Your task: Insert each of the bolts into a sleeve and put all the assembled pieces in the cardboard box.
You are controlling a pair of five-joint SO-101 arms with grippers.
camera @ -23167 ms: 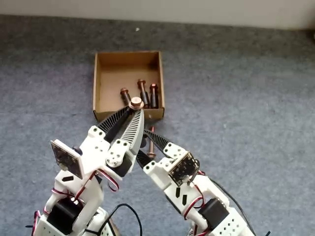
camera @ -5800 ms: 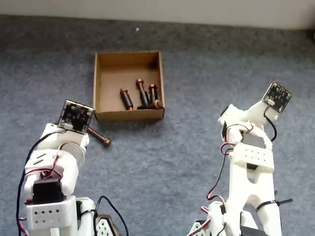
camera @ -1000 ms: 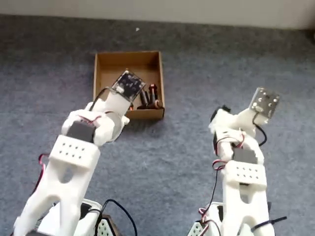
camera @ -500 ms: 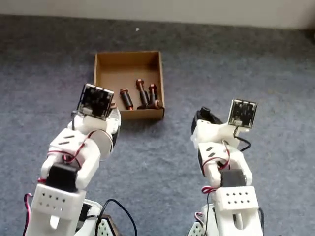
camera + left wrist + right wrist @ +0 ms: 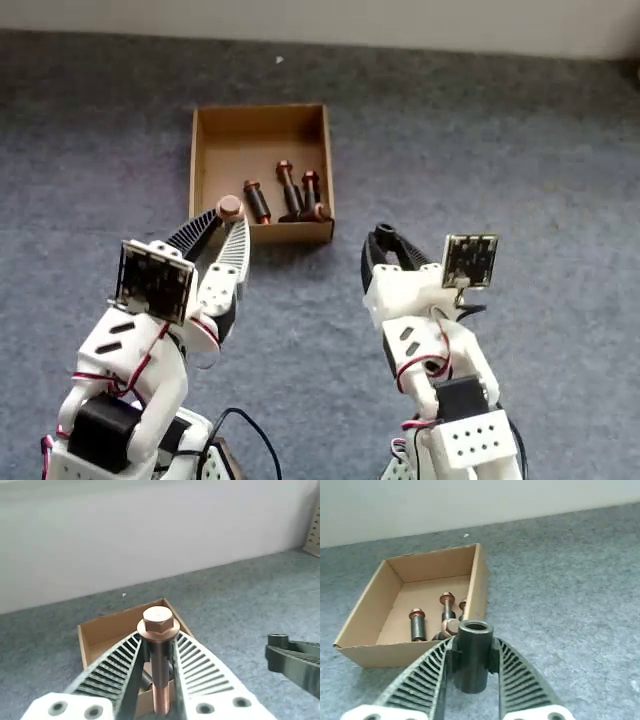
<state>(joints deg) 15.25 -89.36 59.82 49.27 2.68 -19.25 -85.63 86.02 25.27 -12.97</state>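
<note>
Looking down from the high view, I see the left gripper (image 5: 228, 220) just at the near wall of the cardboard box (image 5: 196, 170), and the right gripper (image 5: 385, 245) further to the side over the grey, fuzzy carpet (image 5: 500, 150).

The left jaws are clamped on one bolt (image 5: 159, 665). It is copper-coloured metal with a hexagonal flanged head, and it stands upright between the ribbed black fingers (image 5: 120, 665).

The right jaws are clamped on one sleeve (image 5: 472, 657), a dark, smooth cylinder that is also upright.

Inside the box I count four copper heads. Three assembled pieces (image 5: 258, 201) lie roughly parallel on the brown floor, and a fourth (image 5: 316, 212) lies across, near the front corner.

The right wrist view lets me see the open bore at the top of the sleeve, while from above it is a dark knob. The left wrist view shows the bolt's shaft along its length, and at one edge a dark fingertip of the other arm.
</note>
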